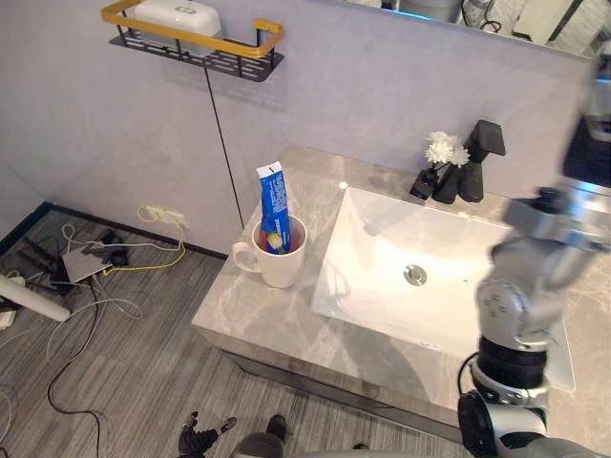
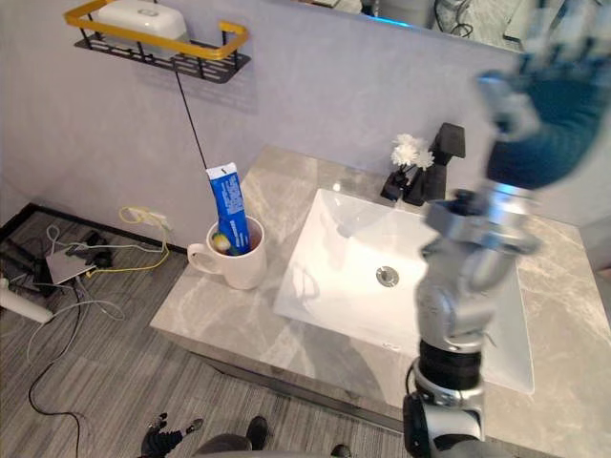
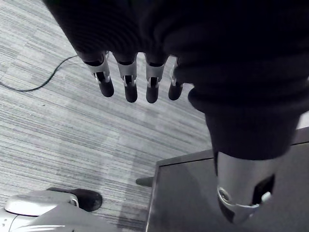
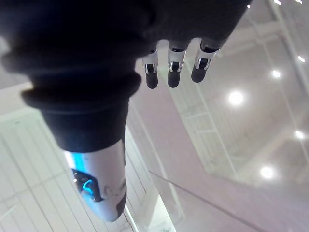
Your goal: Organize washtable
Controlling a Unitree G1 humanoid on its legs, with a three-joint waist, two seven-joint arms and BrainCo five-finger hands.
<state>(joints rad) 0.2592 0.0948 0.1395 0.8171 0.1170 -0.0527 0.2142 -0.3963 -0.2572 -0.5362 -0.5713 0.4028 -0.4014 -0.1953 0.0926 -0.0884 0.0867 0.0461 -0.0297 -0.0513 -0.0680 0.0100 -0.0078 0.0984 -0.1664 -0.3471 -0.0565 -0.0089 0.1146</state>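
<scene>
- The blue toothpaste tube (image 1: 275, 205) stands nearly upright, long axis vertical and leaning slightly, inside the white ceramic mug (image 1: 277, 260). The mug sits on the grey marble surface (image 1: 250, 320), just beside the left rim of the white rectangular sink (image 1: 377, 239).
- The left hand (image 3: 128, 82) hangs low over the striped grey floor (image 3: 58, 125) beside a dark cabinet side, fingers straight and slightly apart, holding nothing.
- The right hand (image 4: 175, 63) is held high above the surface's far right, fingers straight, side by side and empty. It is well apart from the mug.
- The mug lies on the robot's left, so the left arm looks the nearer one. It would have to rise to the surface first.
- Something small and colourful sits in the mug beside the tube; I cannot tell what it is.
- The mug hides the tube's lower end.
</scene>
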